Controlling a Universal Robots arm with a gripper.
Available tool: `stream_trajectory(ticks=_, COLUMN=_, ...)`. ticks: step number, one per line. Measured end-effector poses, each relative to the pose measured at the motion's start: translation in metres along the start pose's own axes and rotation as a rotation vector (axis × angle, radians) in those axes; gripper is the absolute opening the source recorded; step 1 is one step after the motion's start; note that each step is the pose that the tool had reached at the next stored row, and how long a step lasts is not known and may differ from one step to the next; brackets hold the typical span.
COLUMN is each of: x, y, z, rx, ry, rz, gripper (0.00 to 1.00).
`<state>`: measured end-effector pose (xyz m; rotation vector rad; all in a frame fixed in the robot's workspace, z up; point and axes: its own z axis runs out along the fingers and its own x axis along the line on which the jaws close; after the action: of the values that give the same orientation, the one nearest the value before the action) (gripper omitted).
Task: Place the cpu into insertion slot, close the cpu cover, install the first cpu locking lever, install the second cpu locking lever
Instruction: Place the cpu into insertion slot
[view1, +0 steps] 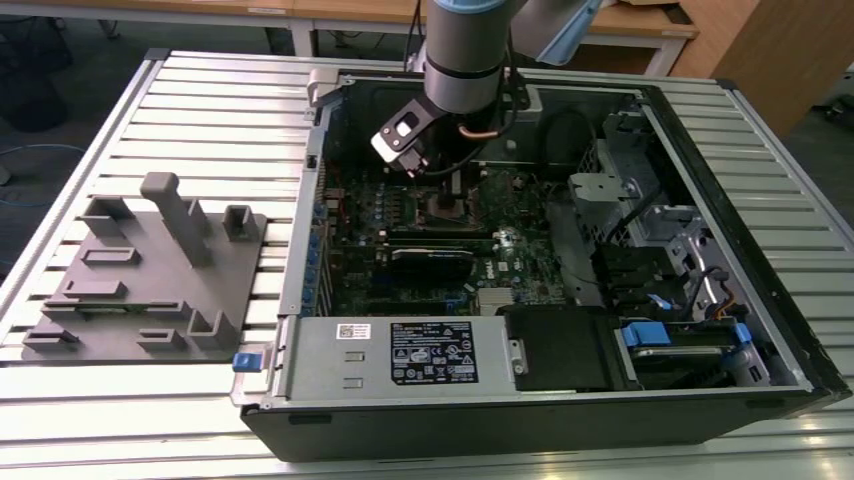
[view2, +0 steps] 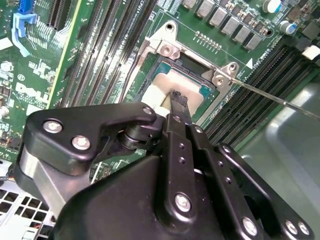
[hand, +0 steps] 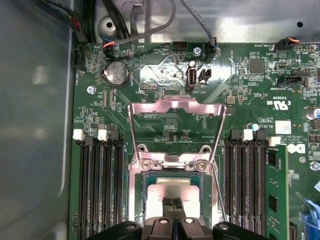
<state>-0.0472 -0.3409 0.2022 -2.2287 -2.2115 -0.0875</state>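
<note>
The tool (hand: 173, 202) has its two black fingers drawn together side by side, narrow, with nothing seen between them. In both wrist views their tips sit at the grey metal top of the cpu (hand: 172, 187); whether they touch it or stand just above it cannot be told. The cpu lies flat inside the insertion slot (hand: 136, 197), square to its silvery rim.

The cpu cover (hand: 175, 105) is open. The thin metal frame is swung back from its hinge at the slot's far edge, and the green motherboard (hand: 250, 100) shows through its square window. A thin wire locking lever (view2: 280, 100) stands free beside the slot, slanting out over the neighbouring memory slots (hand: 245, 180). A second bank of memory slots runs along the slot's other side. Beyond the open cover, a round coin cell (hand: 116, 74) sits near the board's edge.

In the exterior view the arm (view1: 467, 50) reaches straight down into an open computer case (view1: 747, 330) lying on its side on a slatted metal worktop (view1: 134, 420). A grey moulded fixture (view1: 147, 270) rests on the worktop towards the exterior view's left, close beside the case.
</note>
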Motion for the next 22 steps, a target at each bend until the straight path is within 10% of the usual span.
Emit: stream_trajectory(ticks=22, x=-0.0002, y=-0.0002, z=0.0042, rx=-0.0002, ry=0.0002, rz=0.000, gripper=0.11)
